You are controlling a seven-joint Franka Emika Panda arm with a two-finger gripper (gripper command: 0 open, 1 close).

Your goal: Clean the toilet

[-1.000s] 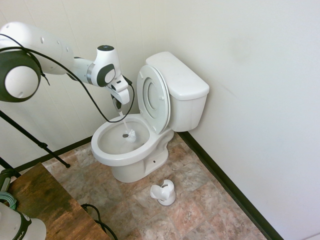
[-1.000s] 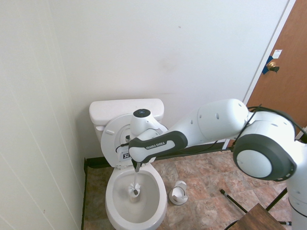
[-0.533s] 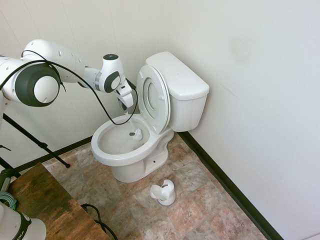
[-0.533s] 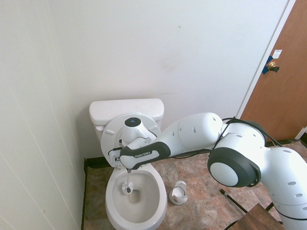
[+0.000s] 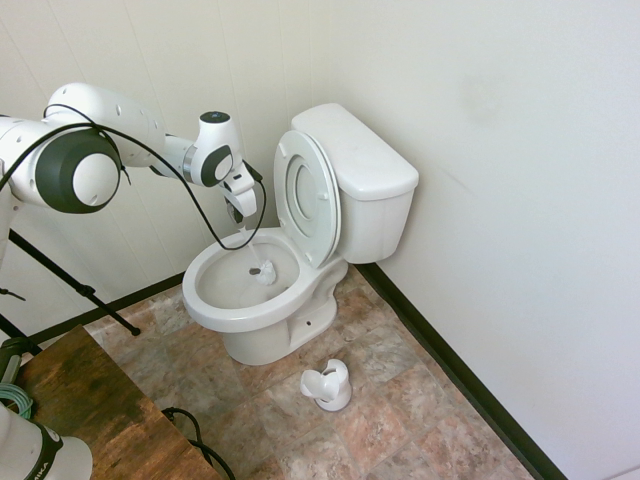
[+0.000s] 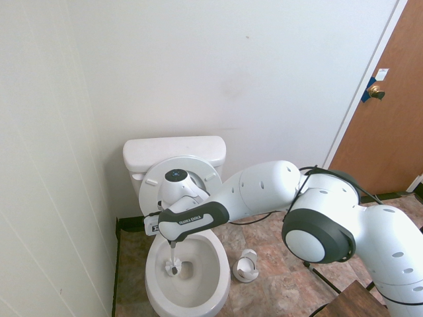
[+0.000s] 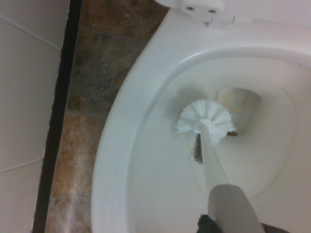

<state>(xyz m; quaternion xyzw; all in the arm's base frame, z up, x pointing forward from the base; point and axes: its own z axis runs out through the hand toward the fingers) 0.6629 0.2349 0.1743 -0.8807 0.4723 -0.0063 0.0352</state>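
The white toilet (image 5: 300, 300) stands in the corner with its lid and seat (image 5: 305, 195) raised against the tank (image 5: 365, 165). My gripper (image 5: 240, 217) hangs over the bowl's wall side and is shut on the handle of a white toilet brush (image 5: 262, 270). The brush head rests inside the bowl, against its inner wall beside the drain. The second exterior view shows the gripper (image 6: 172, 242) above the brush head (image 6: 173, 267), on the left half of the bowl (image 6: 221, 281). In the wrist view the bristles (image 7: 206, 118) press on the ceramic by the drain opening (image 7: 243, 104).
A small white brush holder (image 5: 328, 385) sits on the tiled floor in front of the toilet. A white wall (image 5: 110, 250) with dark baseboard runs close beside the bowl. A wooden table corner (image 5: 90, 410) is near the first exterior view's lower left. A brown door (image 6: 390, 112) stands at the second exterior view's right.
The arm has swung in closer to the wall. The brush head has swept from the bowl's middle over to its wall side. The grip on the handle has not changed.
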